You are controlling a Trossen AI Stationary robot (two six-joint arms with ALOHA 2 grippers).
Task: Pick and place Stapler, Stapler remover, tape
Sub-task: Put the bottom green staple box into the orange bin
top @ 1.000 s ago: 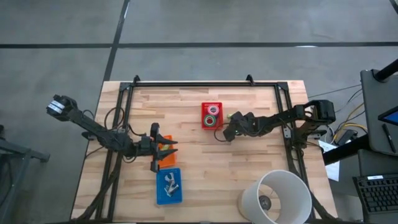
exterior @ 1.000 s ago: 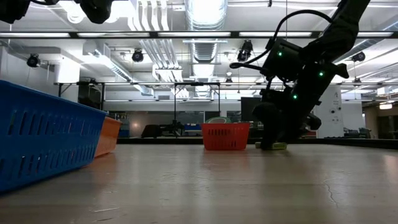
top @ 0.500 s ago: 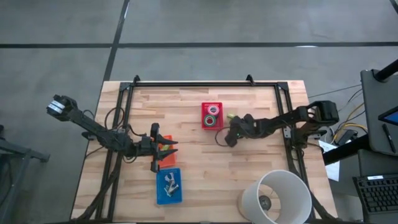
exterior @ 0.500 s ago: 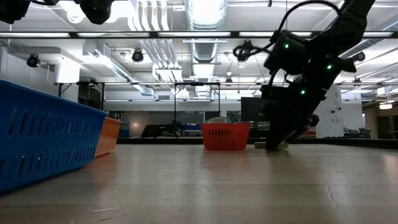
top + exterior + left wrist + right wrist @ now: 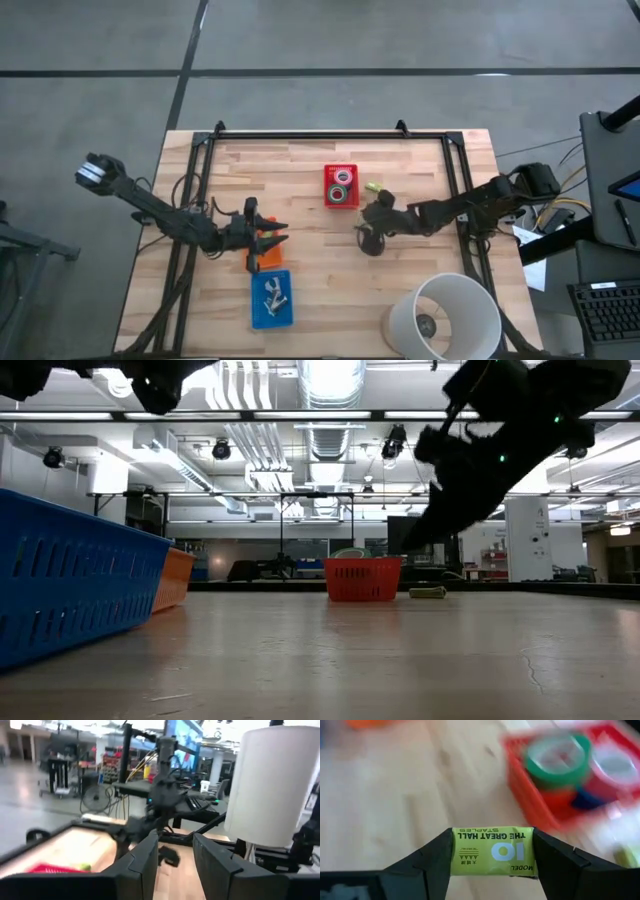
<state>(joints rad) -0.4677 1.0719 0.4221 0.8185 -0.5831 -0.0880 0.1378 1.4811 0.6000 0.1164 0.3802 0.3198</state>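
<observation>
My right gripper (image 5: 368, 240) hangs above the table's middle, near of the red basket (image 5: 340, 200), and is shut on a yellow-green staples box (image 5: 492, 851). A second yellow-green box (image 5: 372, 187) lies flat on the wood beside the basket and also shows in the low view (image 5: 428, 592). Tape rolls sit in the red basket, among them a green roll (image 5: 559, 755). Metal staple removers (image 5: 272, 293) lie in the blue bin. My left gripper (image 5: 268, 237) hovers open over the orange bin (image 5: 267, 256), touching nothing. My right gripper pinches the staples box between its two fingers, one finger (image 5: 437, 862) on each short end, so the printed face (image 5: 492, 840) shows between them. The box lies across the gap, lifted clear of the table.
A big white cylinder (image 5: 440, 315) stands at the table's near right corner. The blue bin (image 5: 257, 318) sits near of the orange bin, left of centre. A black frame (image 5: 310, 134) rims the far and side edges. Bare wood lies between the bins and the right gripper.
My right gripper has risen from the table beside the red basket and moved toward the near edge, carrying the staples box. The second yellow-green box has stayed where it was.
</observation>
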